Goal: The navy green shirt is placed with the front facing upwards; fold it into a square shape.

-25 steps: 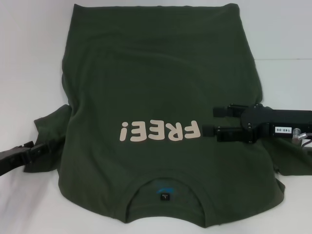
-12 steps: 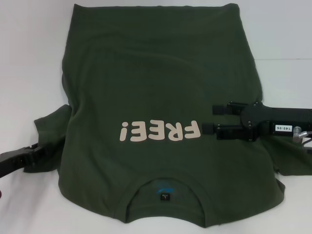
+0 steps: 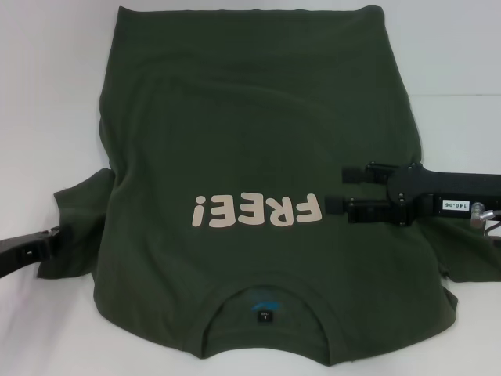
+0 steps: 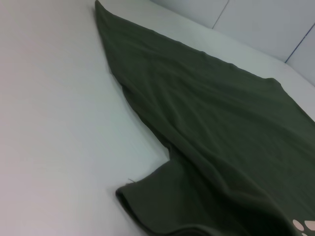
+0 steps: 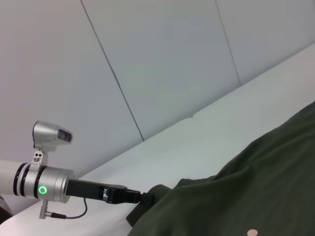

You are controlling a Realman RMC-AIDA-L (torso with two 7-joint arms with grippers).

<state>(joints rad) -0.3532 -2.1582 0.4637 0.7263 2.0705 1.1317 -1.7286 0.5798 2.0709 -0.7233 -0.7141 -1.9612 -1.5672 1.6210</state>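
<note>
The dark green shirt lies flat, front up, with cream "FREE!" lettering and the collar with its blue-marked tag at the near edge. My right gripper is open and empty, hovering over the shirt just right of the lettering. My left gripper is low at the left edge, at the tip of the shirt's left sleeve. It also shows in the right wrist view, right at the sleeve's edge. The left wrist view shows the shirt's side edge and the sleeve.
The shirt rests on a white table. The right sleeve sticks out beneath my right arm. A pale panelled wall stands beyond the table's left side.
My left gripper has closed most of the way at the tip of the sleeve, which stays lying flat. My right gripper has shifted only slightly.
</note>
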